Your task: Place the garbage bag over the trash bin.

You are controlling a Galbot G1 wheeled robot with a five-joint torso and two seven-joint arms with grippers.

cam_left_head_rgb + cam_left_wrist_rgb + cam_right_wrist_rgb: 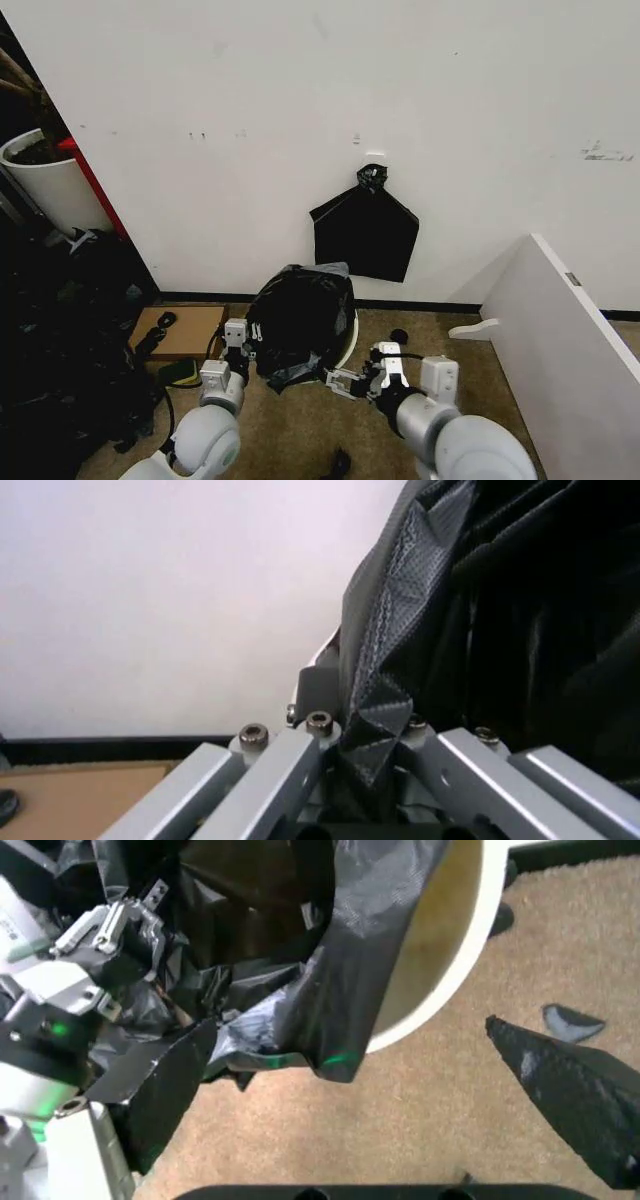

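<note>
- Bag is lying draped over the bin, on carpet by the wall.
- Left gripper is pinching the bag's edge, fingers clamped.
- Right gripper is hovering beside the bin, fingers apart, holding nothing.

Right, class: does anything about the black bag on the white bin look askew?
Yes. The crinkly black plastic garbage bag sits lopsided on the round white plastic trash bin: it is bunched toward the left gripper, which pinches a fold, while the bin's right rim is bare. The right gripper is open.
</note>
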